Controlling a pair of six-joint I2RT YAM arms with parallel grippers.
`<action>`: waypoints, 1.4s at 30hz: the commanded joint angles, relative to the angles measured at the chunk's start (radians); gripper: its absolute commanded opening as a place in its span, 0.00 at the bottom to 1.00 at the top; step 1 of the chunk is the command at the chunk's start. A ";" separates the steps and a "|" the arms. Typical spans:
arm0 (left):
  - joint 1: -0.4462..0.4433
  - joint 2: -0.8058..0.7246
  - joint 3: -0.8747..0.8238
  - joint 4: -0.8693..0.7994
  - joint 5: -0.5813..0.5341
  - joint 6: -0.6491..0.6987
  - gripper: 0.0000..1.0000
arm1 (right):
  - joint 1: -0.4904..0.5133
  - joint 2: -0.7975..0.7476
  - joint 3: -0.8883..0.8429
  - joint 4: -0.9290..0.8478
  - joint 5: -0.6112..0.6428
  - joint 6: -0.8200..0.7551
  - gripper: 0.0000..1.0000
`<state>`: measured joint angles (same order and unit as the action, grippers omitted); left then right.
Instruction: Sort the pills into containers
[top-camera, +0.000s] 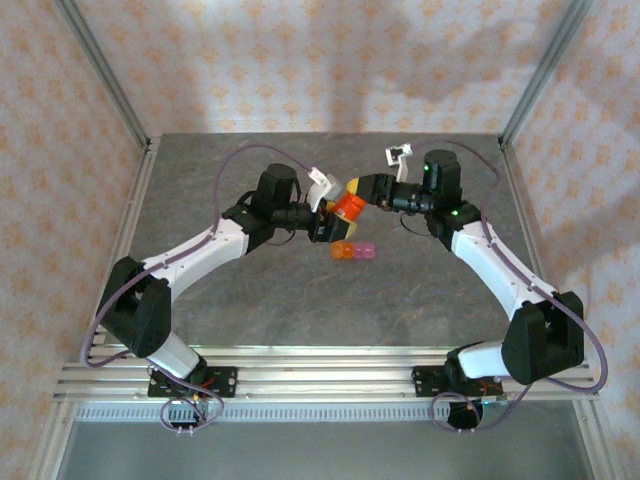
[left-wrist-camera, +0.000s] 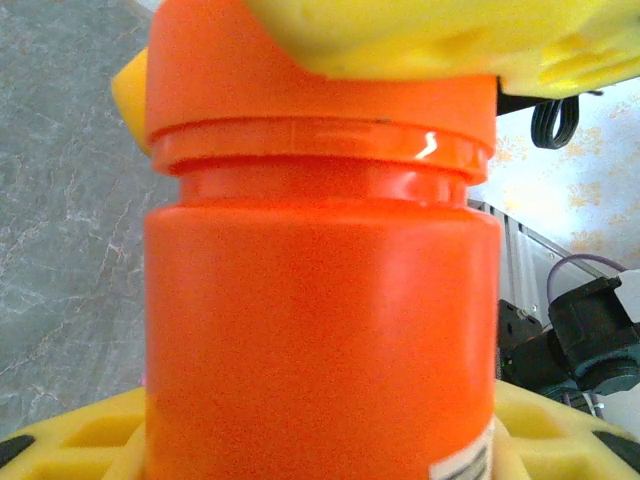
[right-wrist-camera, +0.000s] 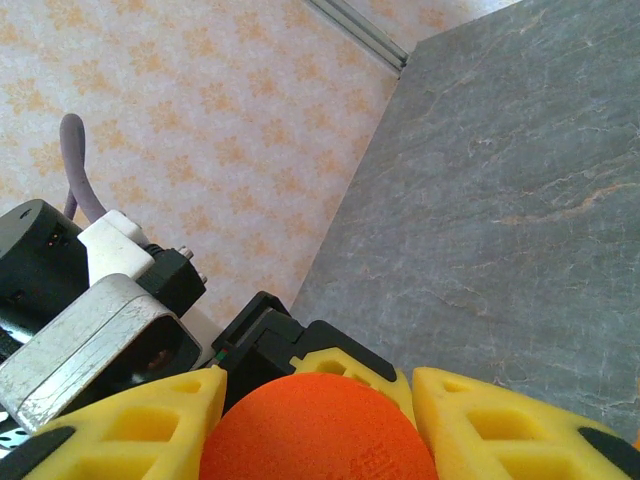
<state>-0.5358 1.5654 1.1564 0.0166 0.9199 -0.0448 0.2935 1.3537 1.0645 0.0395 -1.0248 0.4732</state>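
Sitting on table (top-camera: 300, 300) near orange bottle (top-camera: 350, 207), containers (top-camera: 353, 251), orange to pink, contents unclear

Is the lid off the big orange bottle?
No, the orange cap sits on top of the orange bottle, covering its neck all the way round.

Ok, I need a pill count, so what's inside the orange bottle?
Nothing inside shows. The orange bottle has opaque walls and its cap is on, gripped by the right tool; the left tool holds the body.
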 joint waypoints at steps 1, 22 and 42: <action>0.016 -0.040 0.010 -0.014 -0.008 0.002 0.00 | -0.056 -0.024 0.017 0.054 0.073 0.021 0.27; -0.002 0.006 0.100 -0.192 -0.352 0.223 0.00 | -0.006 -0.050 0.050 -0.148 0.289 0.212 0.85; -0.056 0.042 0.148 -0.262 -0.406 0.299 0.00 | 0.092 0.043 0.007 -0.058 0.320 0.289 0.78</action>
<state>-0.5831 1.6073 1.2678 -0.2577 0.5327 0.2379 0.3714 1.3880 1.0897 -0.0738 -0.7200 0.7452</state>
